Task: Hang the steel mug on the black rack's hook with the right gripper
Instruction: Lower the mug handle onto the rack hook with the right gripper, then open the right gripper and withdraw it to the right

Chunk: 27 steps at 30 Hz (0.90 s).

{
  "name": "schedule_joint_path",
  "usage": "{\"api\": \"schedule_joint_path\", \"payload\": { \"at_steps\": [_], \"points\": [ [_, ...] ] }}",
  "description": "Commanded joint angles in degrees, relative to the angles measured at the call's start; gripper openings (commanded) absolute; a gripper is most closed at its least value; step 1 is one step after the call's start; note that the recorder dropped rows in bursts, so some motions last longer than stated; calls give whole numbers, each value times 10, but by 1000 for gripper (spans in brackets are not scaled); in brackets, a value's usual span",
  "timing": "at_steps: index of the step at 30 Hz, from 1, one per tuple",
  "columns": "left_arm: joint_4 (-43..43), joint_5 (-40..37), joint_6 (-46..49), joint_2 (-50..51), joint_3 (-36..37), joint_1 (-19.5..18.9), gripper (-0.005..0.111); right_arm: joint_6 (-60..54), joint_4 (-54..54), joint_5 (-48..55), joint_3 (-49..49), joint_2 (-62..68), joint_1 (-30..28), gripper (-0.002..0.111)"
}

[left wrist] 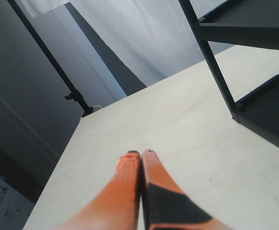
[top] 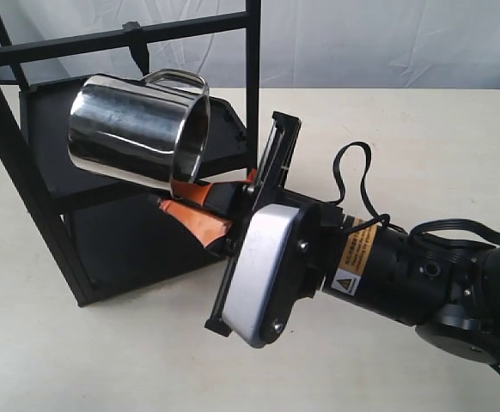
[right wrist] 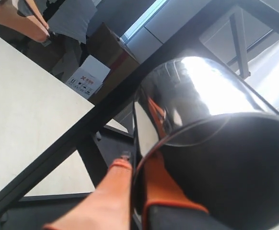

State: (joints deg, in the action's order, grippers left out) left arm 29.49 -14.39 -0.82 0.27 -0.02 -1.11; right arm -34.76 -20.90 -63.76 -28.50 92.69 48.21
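The steel mug (top: 138, 129) hangs tilted on its side in the air in front of the black rack (top: 22, 167). Its looped handle (top: 177, 79) points up and its open mouth faces my right gripper (top: 181, 196). That gripper is shut on the mug's rim, one orange pad inside and one outside; the right wrist view shows the same hold on the mug (right wrist: 211, 143) by the gripper (right wrist: 137, 160). The hook (top: 136, 45) juts down from the top crossbar, just above and left of the handle, its lower end reaching it. My left gripper (left wrist: 140, 154) is shut with nothing in it, over the table.
The rack's two black shelves (top: 52, 112) lie behind and below the mug. Its upright post (top: 252, 77) stands close to the right gripper's fingers. The pale table (top: 422, 137) stretches to the right. In the left wrist view the rack's leg (left wrist: 216, 72) stands ahead.
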Motion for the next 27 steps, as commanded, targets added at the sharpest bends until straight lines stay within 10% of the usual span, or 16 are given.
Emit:
{"api": "schedule_joint_path", "payload": {
  "at_steps": [1,6,11,27],
  "points": [
    [0,4,-1,-3,0,1,2,22,18,53,2,4,-4,-1],
    [0,4,-1,-3,0,1,2,22,16,55,2,4,-4,3],
    [0,4,-1,-3,0,1,2,39,-11,65,2,4,-4,41],
    [0,4,-1,-3,0,1,2,50,20,78,2,-6,-4,50]
  ]
}}
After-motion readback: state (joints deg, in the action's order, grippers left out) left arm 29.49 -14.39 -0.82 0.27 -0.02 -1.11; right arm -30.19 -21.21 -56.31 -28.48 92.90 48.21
